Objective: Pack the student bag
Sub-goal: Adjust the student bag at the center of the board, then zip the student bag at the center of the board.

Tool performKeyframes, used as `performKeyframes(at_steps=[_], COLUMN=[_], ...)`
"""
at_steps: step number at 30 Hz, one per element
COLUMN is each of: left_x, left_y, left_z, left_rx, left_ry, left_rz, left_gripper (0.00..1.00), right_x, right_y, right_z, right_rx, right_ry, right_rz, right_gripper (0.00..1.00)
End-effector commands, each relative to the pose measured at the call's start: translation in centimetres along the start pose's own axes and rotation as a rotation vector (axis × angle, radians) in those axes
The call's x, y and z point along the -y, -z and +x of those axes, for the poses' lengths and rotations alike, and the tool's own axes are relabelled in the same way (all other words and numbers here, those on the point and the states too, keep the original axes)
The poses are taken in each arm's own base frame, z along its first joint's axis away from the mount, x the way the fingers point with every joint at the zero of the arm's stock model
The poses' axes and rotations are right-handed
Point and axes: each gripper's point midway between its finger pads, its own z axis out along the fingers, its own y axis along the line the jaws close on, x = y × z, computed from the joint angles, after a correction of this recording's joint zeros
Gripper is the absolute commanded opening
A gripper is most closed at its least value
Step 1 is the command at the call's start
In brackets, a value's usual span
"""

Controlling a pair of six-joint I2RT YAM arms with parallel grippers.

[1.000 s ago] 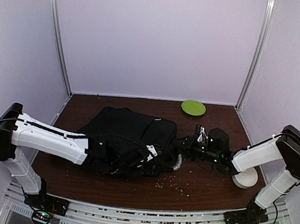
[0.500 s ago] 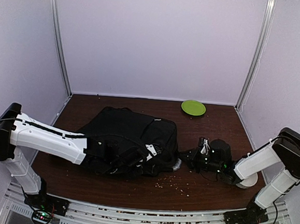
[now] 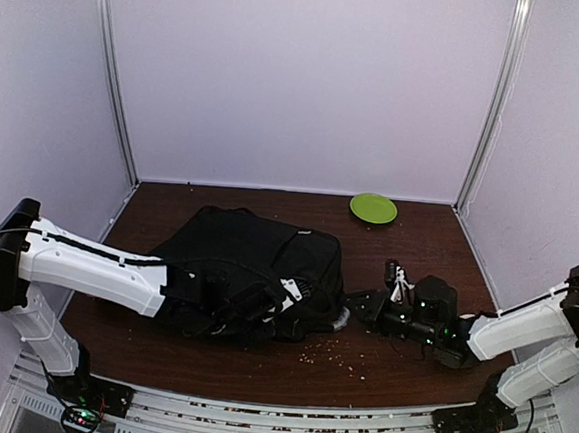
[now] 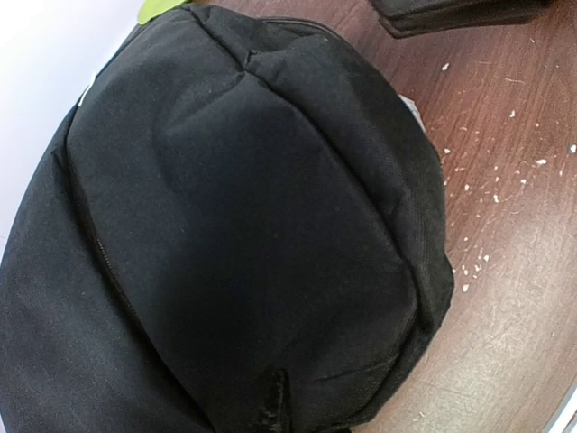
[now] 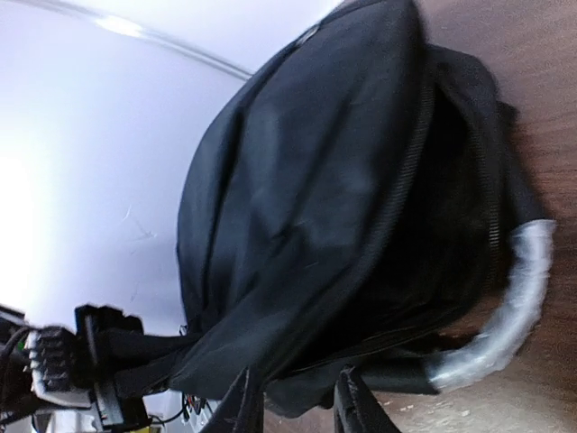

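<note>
The student bag [image 3: 251, 264], a large black backpack, lies on its side at centre left of the brown table. My left gripper [image 3: 252, 309] sits on its near side by the white tag [image 3: 289, 288]. In the left wrist view the bag [image 4: 243, 207] fills the frame, and the dark tips of my closed fingers show at the bottom. My right gripper [image 3: 361, 304] is open just right of the bag's mouth. In the right wrist view [image 5: 297, 406] it is level with the bag's lower edge [image 5: 306, 388], beside the silvery rim [image 5: 514, 298].
A green plate [image 3: 373, 207] lies at the back right. Pale crumbs [image 3: 339, 356] are scattered on the table in front of the bag, and they also show in the left wrist view [image 4: 478, 180]. White walls close the table on three sides.
My right gripper has drawn back to the right, away from the bag's mouth, and the arm has dropped lower, covering a white round object. My left gripper has stayed on the bag.
</note>
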Motion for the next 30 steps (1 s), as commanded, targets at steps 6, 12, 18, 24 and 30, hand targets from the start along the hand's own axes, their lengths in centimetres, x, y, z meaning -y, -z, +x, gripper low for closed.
performKeyframes(at_steps=[6,12,18,24,30], left_x=[2.8,3.9,4.4,4.9,5.1], left_y=[-1.5,-2.7,-3.5,-4.0,-4.1], left_z=[-2.3,-2.7,-3.2,-3.3,-3.4], left_rx=[-0.016,-0.026,-0.033,-0.049,-0.051], left_ry=[0.036,0.097,0.150,0.149,0.149], left_rz=[0.142,0.234,0.312,0.334,0.342], left_gripper=[0.00,0.00,0.00,0.00,0.00], right_x=[0.3,-0.1,-1.4,-0.3,0.7], right_y=[1.1,-0.2,-1.5,-2.4,-3.4], right_z=[6.0,8.3,8.3,7.8,8.1], right_rx=[-0.061,-0.060,0.021,0.055,0.035], right_ry=[0.412,0.479,0.498,0.537,0.555], right_rz=[0.093,0.099,0.120,0.227,0.305], right_gripper=[0.30,0.33,0.36,0.36,0.36])
